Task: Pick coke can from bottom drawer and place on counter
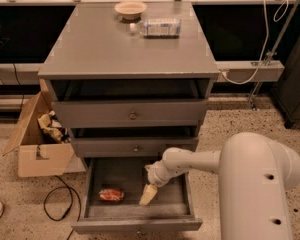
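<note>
Step in hand is the reach: nearest, the btm drawer (135, 226) stands pulled out w/ the gripper (149, 195) down inside it, and the coke can (111, 195) lies on its side on the drawer floor, near the gripper but apart. The gripper is released, and it isn't on the can. Next move, I'd judge, calls for shifting over the can, closing across its body, then lifting past the two upper drawers (132, 115) to the worktop (115, 49), setting down short of the bowl (130, 8) and bottle (157, 27) at its far edge.
</note>
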Available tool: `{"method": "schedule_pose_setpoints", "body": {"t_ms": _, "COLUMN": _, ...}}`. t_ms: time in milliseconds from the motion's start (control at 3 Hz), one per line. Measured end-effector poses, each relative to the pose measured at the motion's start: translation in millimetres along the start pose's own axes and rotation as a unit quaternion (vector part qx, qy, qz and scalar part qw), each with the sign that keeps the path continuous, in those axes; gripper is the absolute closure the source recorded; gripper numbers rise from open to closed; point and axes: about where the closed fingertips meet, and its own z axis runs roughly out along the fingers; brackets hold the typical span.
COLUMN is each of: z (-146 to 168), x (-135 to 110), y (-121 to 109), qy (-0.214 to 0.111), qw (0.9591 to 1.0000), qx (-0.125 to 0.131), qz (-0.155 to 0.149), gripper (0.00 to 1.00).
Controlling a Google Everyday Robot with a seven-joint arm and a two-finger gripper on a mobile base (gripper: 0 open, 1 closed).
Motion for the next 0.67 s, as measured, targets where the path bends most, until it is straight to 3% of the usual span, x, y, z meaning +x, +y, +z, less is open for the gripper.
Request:
{"method": "schedule_pose_setpoints", "body": {"t_ms": 333, "z": 76, "x": 16, "y": -2, "qy": 0.013, "qw": 0.9998, "qx": -0.018, "qz": 0.001, "gripper": 0.00}}
{"method": "schedule_pose_setpoints", "body": {"t_ms": 667, "z": 118, "x": 18, "y": -12, "qy": 0.015, "qw": 0.9998, "qx": -0.002, "qz": 0.008, "gripper": 0.00}}
